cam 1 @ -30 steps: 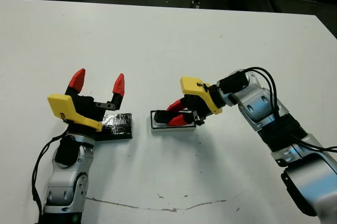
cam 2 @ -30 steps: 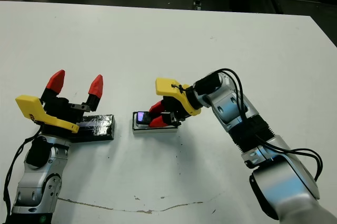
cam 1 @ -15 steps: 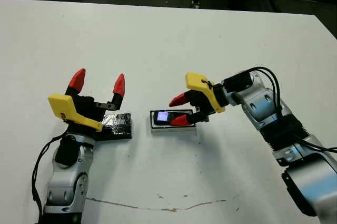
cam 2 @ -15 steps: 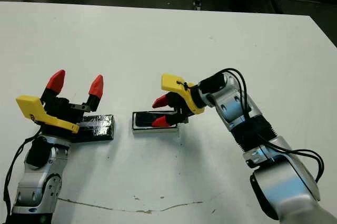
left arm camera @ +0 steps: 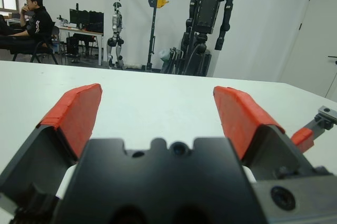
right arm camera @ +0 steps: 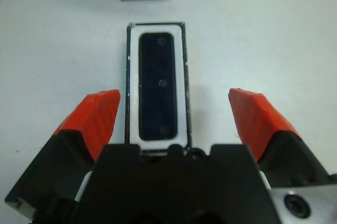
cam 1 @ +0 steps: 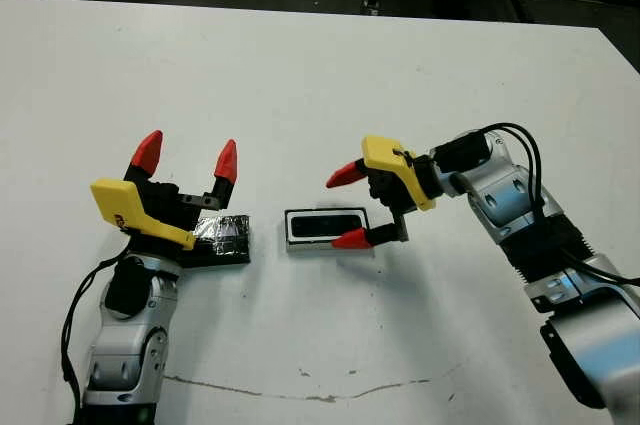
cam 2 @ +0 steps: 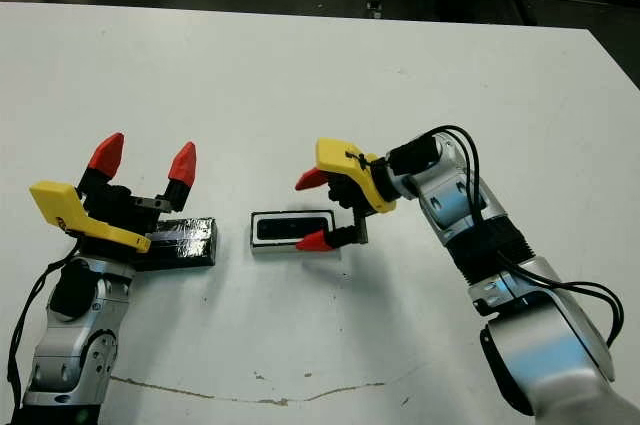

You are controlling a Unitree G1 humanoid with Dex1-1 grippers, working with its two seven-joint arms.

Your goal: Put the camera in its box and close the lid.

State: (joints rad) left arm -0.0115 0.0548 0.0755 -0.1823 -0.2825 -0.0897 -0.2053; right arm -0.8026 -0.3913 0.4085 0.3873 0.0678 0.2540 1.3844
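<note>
The right gripper (cam 1: 350, 207) is seen released, its red fingers spread wide just beside the right end of the box (cam 1: 327, 226); half a second ago those fingers were reaching into the box, so the camera (cam 1: 326, 225) has been let go. It is now seated flat inside the box, which means the first half of the task can be judged done and only the lid (cam 1: 222, 236) is left. The lid lies to the left of the box, partly under the left gripper (cam 1: 187, 157), which is held open above it. The camera's snug fit within the white lining is shown most plainly in the right wrist view (right arm camera: 156, 86).
</note>
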